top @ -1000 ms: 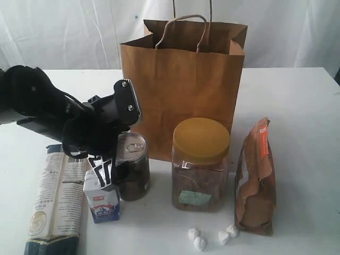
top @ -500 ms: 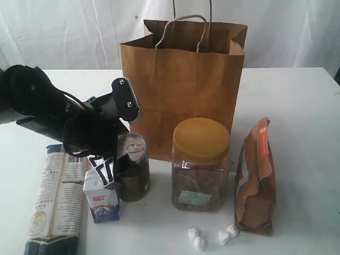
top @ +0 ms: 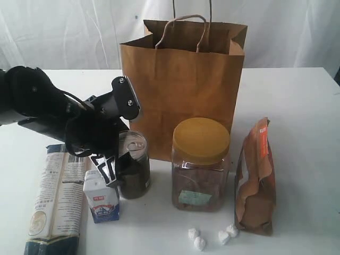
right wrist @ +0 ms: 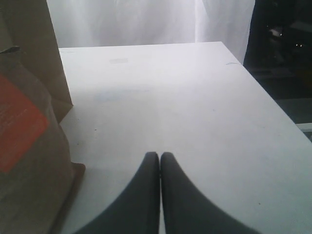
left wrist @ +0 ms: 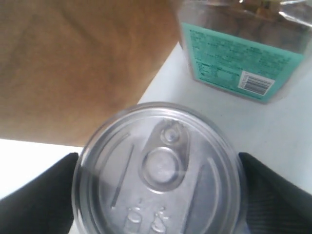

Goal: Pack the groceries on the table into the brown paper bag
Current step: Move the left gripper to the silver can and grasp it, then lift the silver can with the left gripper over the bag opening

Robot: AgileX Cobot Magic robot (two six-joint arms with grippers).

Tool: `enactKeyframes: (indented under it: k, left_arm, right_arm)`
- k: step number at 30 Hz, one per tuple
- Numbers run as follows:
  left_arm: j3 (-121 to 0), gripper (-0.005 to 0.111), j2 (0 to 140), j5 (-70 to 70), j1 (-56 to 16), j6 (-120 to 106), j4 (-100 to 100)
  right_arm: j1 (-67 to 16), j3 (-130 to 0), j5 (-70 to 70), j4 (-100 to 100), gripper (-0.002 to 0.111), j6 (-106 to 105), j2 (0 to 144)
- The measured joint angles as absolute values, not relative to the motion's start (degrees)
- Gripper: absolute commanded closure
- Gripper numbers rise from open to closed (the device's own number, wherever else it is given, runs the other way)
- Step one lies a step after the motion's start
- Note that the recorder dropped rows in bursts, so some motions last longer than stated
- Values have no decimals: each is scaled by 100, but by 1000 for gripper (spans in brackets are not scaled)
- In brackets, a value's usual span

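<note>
The pull-tab can [top: 133,167] stands upright on the worktop [top: 297,106], just in front of the brown paper bag [top: 183,79] and between the small white carton [top: 102,199] and the yellow-lidded clear jar [top: 201,164]. Its lid is smooth, dull silver metal, round, with a ring tab and pressed ribs, and its body is dark. The left arm [top: 42,106], matte black, reaches down over it. In the left wrist view the left jaws' black fingers [left wrist: 34,195] sit flush against opposite sides of the can's rim and seem to grip it, though the contact lies at the frame's edge.

The bag is creased, stiff kraft paper with an open top and twisted handles, and it is taller than everything else. The jar is clear ribbed plastic with brown contents and a teal label. The brown-orange pouch [top: 256,180] is crinkled and stands upright on the right. The long dark-blue pasta packet [top: 56,196] lies flat on the left, touching the carton. Small white wrapped pieces [top: 199,243] lie near the front edge.

The can is hemmed in by the carton, the jar and the bag wall. Open white surface stretches to the right of the bag, where the right jaws are pressed shut, tip to tip, holding nothing.
</note>
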State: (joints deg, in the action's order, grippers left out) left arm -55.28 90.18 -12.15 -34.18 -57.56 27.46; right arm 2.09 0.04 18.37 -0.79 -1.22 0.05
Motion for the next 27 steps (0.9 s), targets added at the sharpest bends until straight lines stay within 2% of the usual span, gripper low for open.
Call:
enactKeyframes:
  k: [7, 14, 18, 22, 27]
  left_arm:
    - [-5528, 107, 8524, -1435, -3418, -5716, 2720]
    - [-5528, 107, 7217, -2652, -3418, -5227, 2720]
    - [-5528, 107, 6451, -2722, -3418, -5170, 2599]
    - [-5517, 107, 5690, -2035, -3418, -5175, 2453]
    - [-5517, 107, 5128, 232, -3418, -5234, 2419]
  right_arm:
    - [209, 4, 1837, -79, 108, -122, 5]
    - [209, 4, 1837, -79, 108, -122, 5]
    - [209, 4, 1837, -79, 108, -122, 5]
    - [209, 4, 1837, -79, 108, -122, 5]
    - [209, 4, 1837, -79, 108, -122, 5]
